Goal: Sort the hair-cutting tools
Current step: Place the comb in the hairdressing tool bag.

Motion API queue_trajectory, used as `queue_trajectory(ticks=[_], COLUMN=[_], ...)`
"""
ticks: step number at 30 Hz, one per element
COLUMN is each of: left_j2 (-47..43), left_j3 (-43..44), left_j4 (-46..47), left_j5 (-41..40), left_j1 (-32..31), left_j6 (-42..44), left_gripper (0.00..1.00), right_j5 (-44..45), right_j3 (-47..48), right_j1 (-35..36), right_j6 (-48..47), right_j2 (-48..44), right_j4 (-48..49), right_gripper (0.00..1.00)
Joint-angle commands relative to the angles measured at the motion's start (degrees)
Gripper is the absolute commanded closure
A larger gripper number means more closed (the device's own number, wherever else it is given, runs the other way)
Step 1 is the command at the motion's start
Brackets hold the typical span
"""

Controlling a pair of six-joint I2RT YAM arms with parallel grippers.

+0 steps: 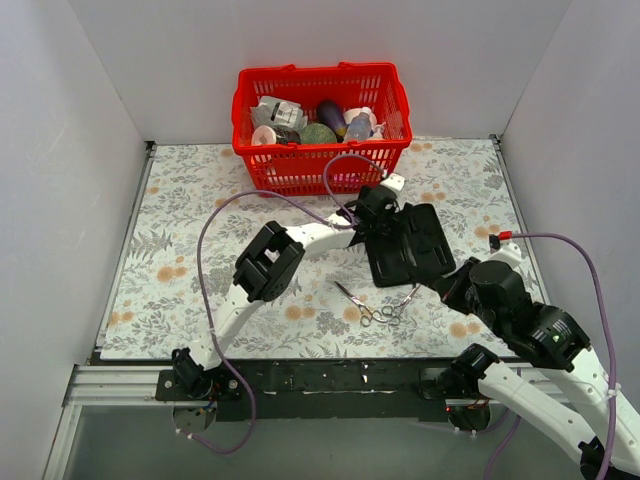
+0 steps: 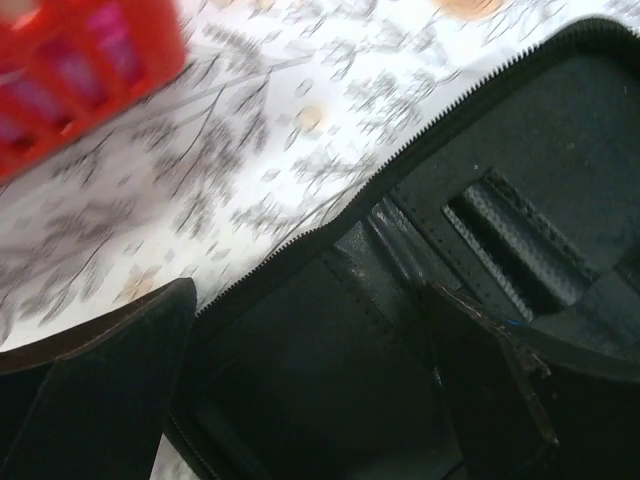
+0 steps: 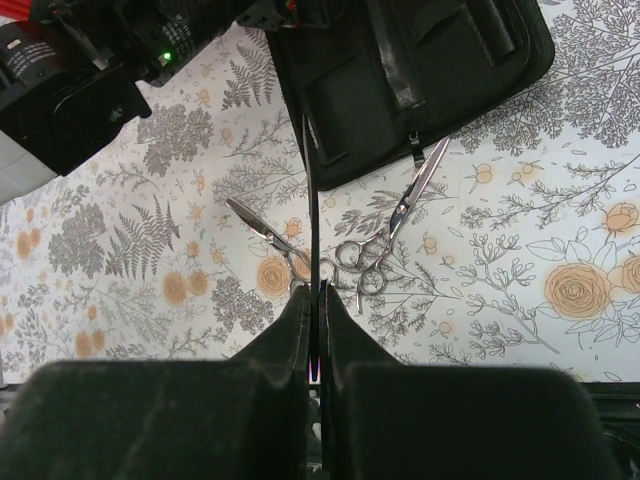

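The counter [image 1: 180, 250] has a flower pattern, and five things sit on or above it. At the far side stands one red basket [image 1: 300, 72] with several bottles and packets inside. In front of it lies one black case [image 1: 415, 245], opened flat, with its empty pockets showing.

There are two scissors on the counter, both just near of the case. The first scissors [image 3: 262, 230] points its blades to the far left. The second scissors [image 3: 410, 195] points to the far right, and its tips reach the near edge of the case. Their finger rings lie close together, touching or almost touching.

There is one comb [image 3: 310, 200]. The right end effector [image 3: 317, 300] has its fingers closed tightly on it and holds it on edge, so it shows only as a thin dark line above the rings of the scissors.

The left end effector [image 2: 310, 300] is wide open and holds nothing. It hangs over the open case, and its arm crosses the counter between the basket and the scissors.
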Motion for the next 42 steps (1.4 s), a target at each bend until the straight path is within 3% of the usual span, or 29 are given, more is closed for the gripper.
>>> queue_trajectory(ticks=[1,8,17,26,30,35,38,39,40,41,42], left_j2=[-3.61,-16.61,-31.46,-43.69,-48.44,-53.28,-55.65,-56.44,-57.14,-58.89,-59.95], left_j3=[-11.09,-27.35,-43.79,-43.37,-41.96,-41.08,-42.74,-43.27,-43.88,-45.46,-46.34], left_j4=[-16.72,-15.04,-11.97,-10.91,-11.44,-12.93,-12.41,-11.97,-10.84,-10.13,-9.08], left_j5=[-4.01,-3.48,-4.10,3.72,6.88,9.70,12.16,16.17,17.42,19.18,20.76], left_j1=[3.06,5.00,6.49,7.11,7.72,8.17,8.25,8.25,8.25,8.25,8.43], left_j6=[-4.30,-9.66,-12.92,-14.33,-14.50,-15.64,-16.96,-17.14,-17.40,-17.75,-18.54], left_gripper=[0.02,0.02,0.02,0.02,0.02,0.02,0.02,0.02,0.02,0.02,0.02], right_j5=[-0.21,2.86,2.69,0.96,-4.07,-2.84,-8.87,-12.13,-16.51,-27.60,-33.37], right_j3=[3.28,0.65,-6.47,-3.93,3.09,13.02,16.62,17.08,17.08,16.64,16.47], right_j1=[0.08,0.08,0.08,-2.29,-5.80,-8.53,-14.58,-19.91,-23.09,-26.69,-33.77], right_j6=[1.26,3.97,3.55,-7.07,-16.04,-26.67,-32.66,-33.80,-35.03,-36.17,-36.79], right_j2=[-0.96,1.50,4.66,10.55,17.92,25.84,29.62,30.58,31.90,32.52,33.22], right_j4=[-1.44,-0.83,9.89,18.85,20.79,24.47,27.90,29.22,30.36,31.42,32.99], right_gripper=[0.99,0.99,0.99,0.99,0.99,0.99,0.99,0.99,0.99,0.99,0.99])
